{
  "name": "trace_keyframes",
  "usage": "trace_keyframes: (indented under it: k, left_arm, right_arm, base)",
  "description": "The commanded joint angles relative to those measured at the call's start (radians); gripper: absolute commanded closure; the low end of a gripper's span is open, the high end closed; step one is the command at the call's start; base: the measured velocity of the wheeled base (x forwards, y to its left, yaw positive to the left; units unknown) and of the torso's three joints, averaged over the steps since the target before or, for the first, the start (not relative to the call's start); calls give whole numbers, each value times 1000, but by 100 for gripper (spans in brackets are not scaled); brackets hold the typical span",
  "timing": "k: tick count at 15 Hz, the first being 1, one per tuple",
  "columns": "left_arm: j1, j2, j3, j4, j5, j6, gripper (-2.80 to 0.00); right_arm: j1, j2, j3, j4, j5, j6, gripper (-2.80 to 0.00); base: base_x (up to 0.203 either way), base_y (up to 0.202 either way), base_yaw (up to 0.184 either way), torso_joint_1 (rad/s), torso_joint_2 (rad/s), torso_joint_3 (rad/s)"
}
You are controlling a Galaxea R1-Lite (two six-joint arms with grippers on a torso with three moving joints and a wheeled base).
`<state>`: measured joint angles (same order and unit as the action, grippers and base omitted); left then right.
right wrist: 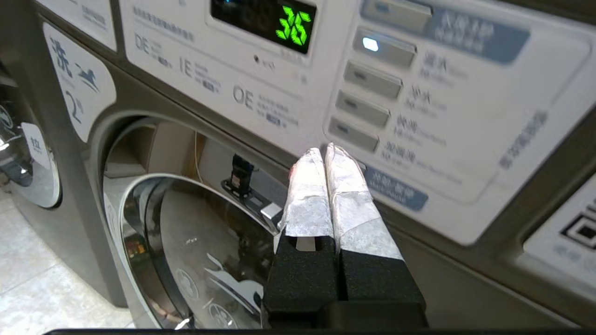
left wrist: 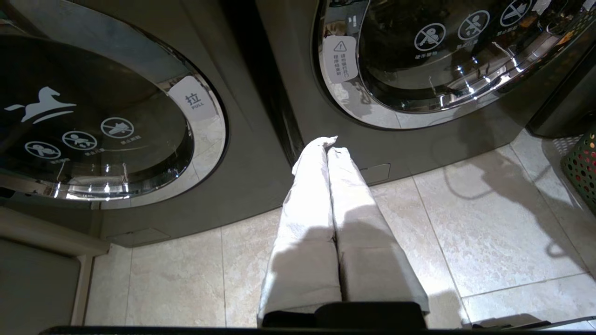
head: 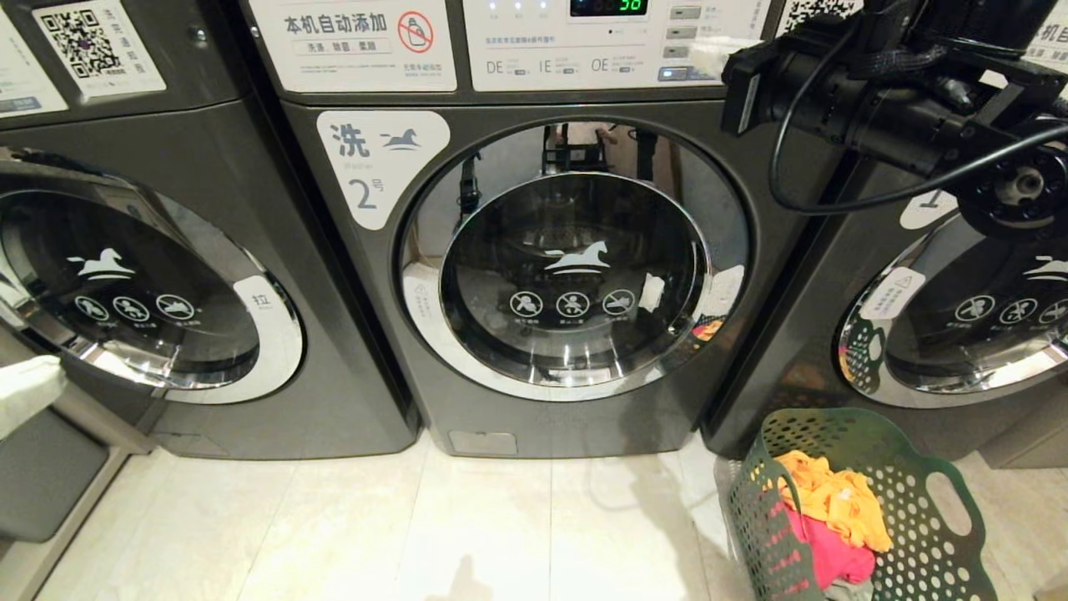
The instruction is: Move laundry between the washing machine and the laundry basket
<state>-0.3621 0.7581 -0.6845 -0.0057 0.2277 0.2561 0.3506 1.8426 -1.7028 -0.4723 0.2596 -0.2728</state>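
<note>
Where the floor [head: 467, 526] ran nearest you, it was pale glossy tile with thin grout lines, reaching back to a row of three dark grey front-loading washers. Your left gripper [left wrist: 328, 144] hung low over those tiles before the gap between two washers, its white-wrapped fingers pressed together on nothing.

On the floor to your right stood the laundry basket [head: 926, 509], dark green plastic full of round holes with a cut-out handle. You had the laundry [head: 834, 501] in it: an orange-yellow garment on top, a pink-red one beneath, and a sliver of grey at the bottom.

Behind the basket, the washing machine [head: 584, 417] stood in the middle with its round chrome-rimmed glass door [head: 576, 267] closed. What lay in the drum you could not tell through the dark glass. The door bore a white horse logo and three round prohibition signs; a white label [head: 380, 163] at its upper left read "洗" and "2号". The left-hand washer [head: 209, 209] carried a tab reading "拉", with "PULL" under it in the left wrist view.

Farthest up, your right gripper [right wrist: 324, 151] was raised to the control panel [right wrist: 260, 93], its fingers closed together and empty, tips just by the lowest grey button; touching or not, you could not tell. The green display [right wrist: 294, 27] read 36, with "DE", "IE" and "OE" printed below.
</note>
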Motion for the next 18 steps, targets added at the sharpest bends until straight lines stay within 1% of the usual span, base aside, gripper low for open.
trace_keyframes:
  k: [1, 11, 16, 18]
  left_arm:
    - [0, -8, 1, 0, 2, 2, 0]
    - [0, -25, 43, -2, 2, -1, 0]
    - [0, -23, 49, -2, 2, -3, 0]
    - [0, -25, 52, -2, 3, -5, 0]
  right_arm:
    - [2, 4, 18, -6, 3, -2, 0]
    - [-1, 63, 1, -15, -2, -2, 0]
    - [-1, 89, -53, -15, 0, -2, 0]
    - [-1, 90, -54, -14, 0, -2, 0]
  base:
    - [0, 0, 0, 0, 0, 0]
    - [0, 0, 0, 0, 0, 0]
    - [0, 0, 0, 0, 0, 0]
    - [0, 0, 0, 0, 0, 0]
